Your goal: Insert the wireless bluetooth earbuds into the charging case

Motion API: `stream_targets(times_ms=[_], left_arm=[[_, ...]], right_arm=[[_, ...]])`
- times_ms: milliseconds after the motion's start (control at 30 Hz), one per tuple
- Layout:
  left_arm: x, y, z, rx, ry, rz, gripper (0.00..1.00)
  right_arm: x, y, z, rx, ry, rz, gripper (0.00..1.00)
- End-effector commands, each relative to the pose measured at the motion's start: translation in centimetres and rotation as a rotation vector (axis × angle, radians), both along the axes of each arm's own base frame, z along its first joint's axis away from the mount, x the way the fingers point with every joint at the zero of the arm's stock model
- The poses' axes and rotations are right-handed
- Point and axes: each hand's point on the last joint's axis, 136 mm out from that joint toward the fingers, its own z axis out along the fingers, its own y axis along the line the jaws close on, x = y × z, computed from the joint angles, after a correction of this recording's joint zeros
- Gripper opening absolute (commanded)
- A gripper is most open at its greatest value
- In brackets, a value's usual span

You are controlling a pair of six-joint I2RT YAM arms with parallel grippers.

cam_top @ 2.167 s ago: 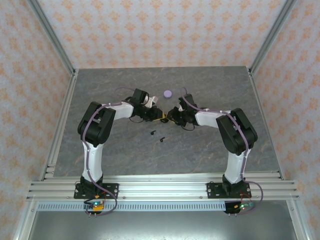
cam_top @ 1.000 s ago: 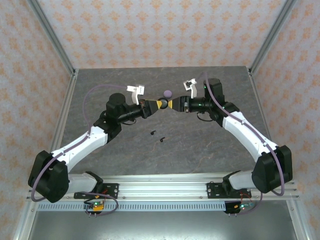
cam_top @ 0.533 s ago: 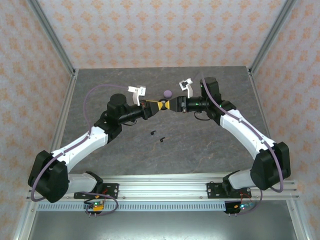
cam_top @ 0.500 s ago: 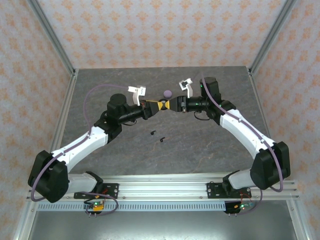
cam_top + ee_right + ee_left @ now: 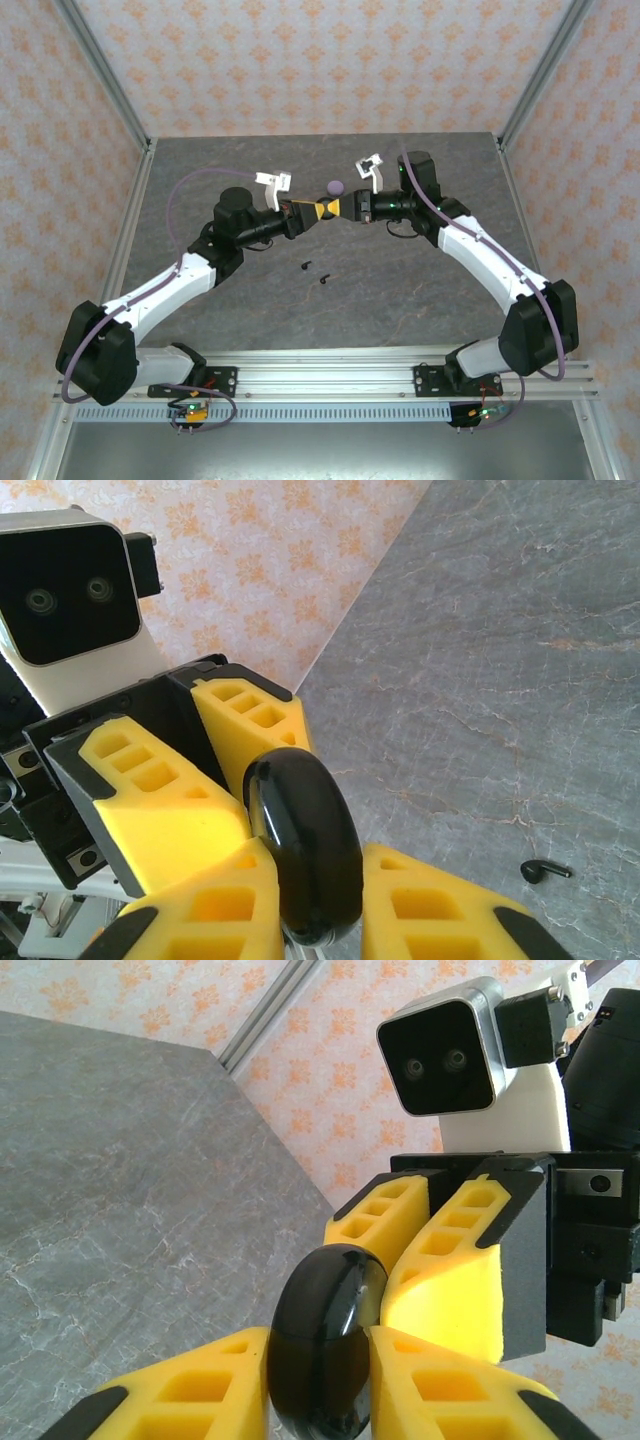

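Veined grey tabletop (image 5: pixel 400 290); glossy round case (image 5: pixel 330 1300) in left pincer (image 5: pixel 325 1390), right pincer (image 5: pixel 300 900).

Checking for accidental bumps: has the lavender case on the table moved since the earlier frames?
No. The lavender case lies at the same spot, the same gap short of the far edge of the table.

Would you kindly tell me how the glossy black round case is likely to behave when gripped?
The black case looks hard and glossy, so it is probably stiff but slippery. Its rounded edge suggests it would roll if released onto the table. The yellow fingers pinch it near one edge, so it might pivot.
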Motion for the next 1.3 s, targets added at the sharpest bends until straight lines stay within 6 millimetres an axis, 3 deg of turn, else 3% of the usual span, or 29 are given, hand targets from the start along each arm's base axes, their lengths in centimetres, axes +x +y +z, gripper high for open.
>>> stream_targets(times_ms=[0, 233, 533, 867, 1267], left_arm=[[-1.0, -0.5, 1.8, -0.009, -0.057, -0.043, 0.34], [-2.5, -0.5, 1.1, 0.053, -0.062, -0.113, 0.53], [-3.2, -0.8, 1.5, 0.029, -0.062, -0.183, 0.56], [-3.0, -1.0, 2.4, -0.002, -0.07, -0.184, 0.47], [-2.8, -0.9, 2.6, -0.013, -0.07, -0.17, 0.24]], right_arm=[[-0.5, 0.7, 2.4, 0.031, -0.072, 0.044, 0.17], [-1.6, 0.5, 2.8, 0.008, -0.08, 0.09, 0.17], [-3.3, 0.6, 3.1, 0.004, -0.088, 0.165, 0.17], [-4.2, 0.6, 3.2, -0.002, -0.103, 0.189, 0.17], [-4.7, 0.7, 3.0, -0.005, -0.098, 0.208, 0.17]])
